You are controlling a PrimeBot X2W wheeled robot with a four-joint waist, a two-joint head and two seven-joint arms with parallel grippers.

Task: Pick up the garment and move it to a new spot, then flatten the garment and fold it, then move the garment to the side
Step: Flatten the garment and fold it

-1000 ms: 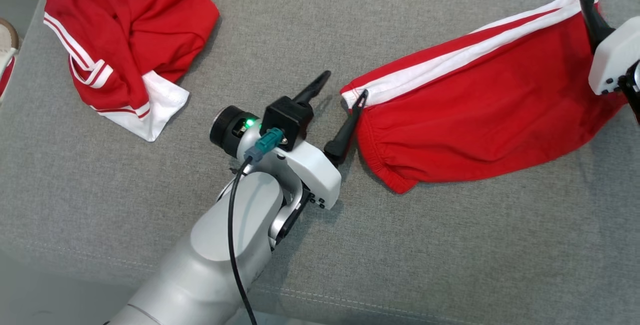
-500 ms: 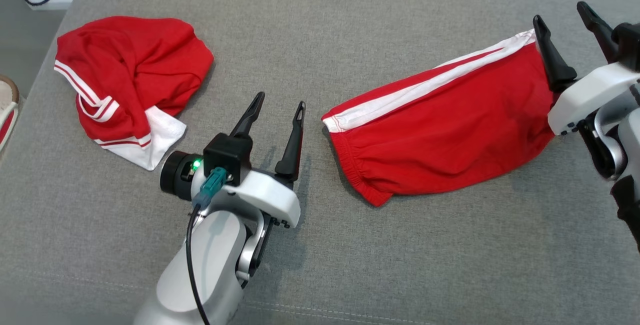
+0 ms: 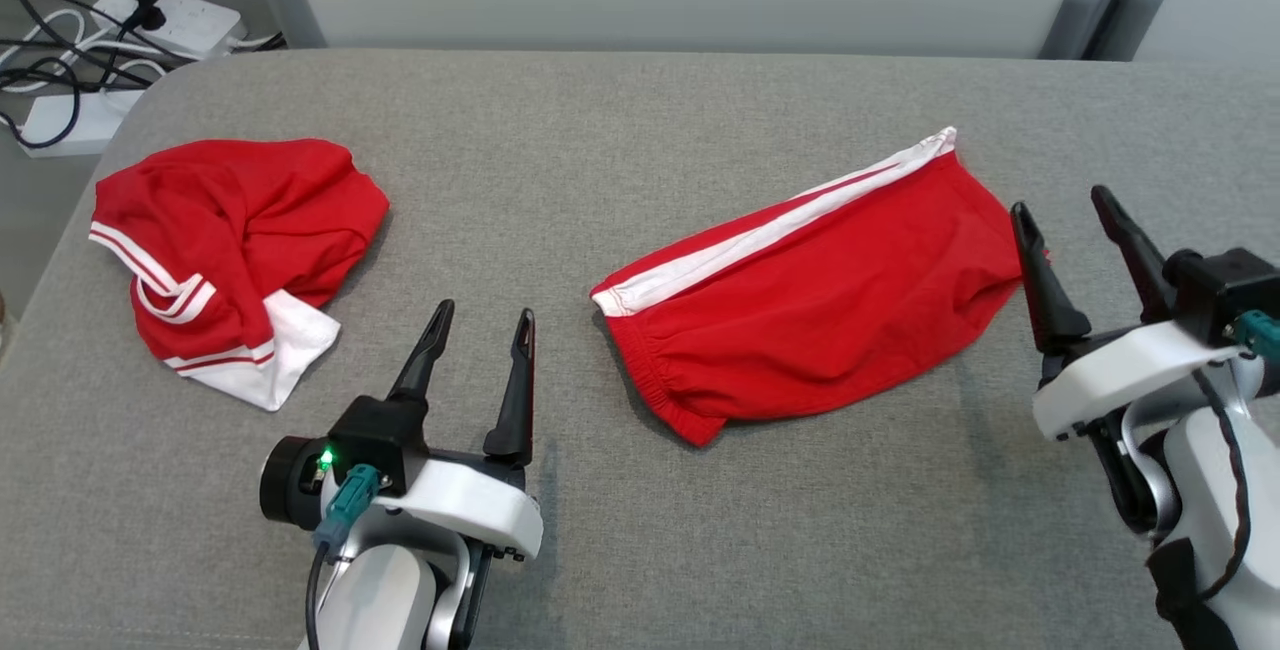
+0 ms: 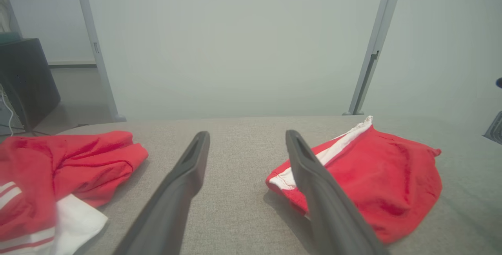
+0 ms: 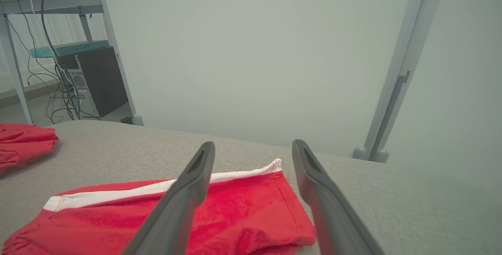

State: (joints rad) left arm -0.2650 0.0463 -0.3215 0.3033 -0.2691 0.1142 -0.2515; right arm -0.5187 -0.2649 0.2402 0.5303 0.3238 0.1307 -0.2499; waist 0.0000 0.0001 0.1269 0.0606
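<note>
The garment (image 3: 810, 315), red shorts with a white side stripe, lies folded flat on the grey cushion (image 3: 600, 130), slanting from centre to upper right. My left gripper (image 3: 486, 312) stands open to the left of its elastic waistband, apart from the cloth, with nothing between its fingers. My right gripper (image 3: 1059, 202) is open just off the garment's right end and also holds nothing. The left wrist view shows the garment (image 4: 376, 176) to the right of the open left gripper (image 4: 247, 135). In the right wrist view the garment (image 5: 243, 208) lies under and behind the open right gripper (image 5: 253, 144).
A second red garment (image 3: 220, 240) with white trim lies crumpled at the cushion's left end, and shows again in the wrist views (image 4: 59, 164) (image 5: 19, 139). Power strips and cables (image 3: 90, 40) lie on the floor beyond the left corner. A pale partition stands behind the cushion.
The head camera has tilted up, so the whole picture has shifted. Both grippers have drawn back from the garment's two ends towards the near edge; the left finger no longer touches the waistband corner.
</note>
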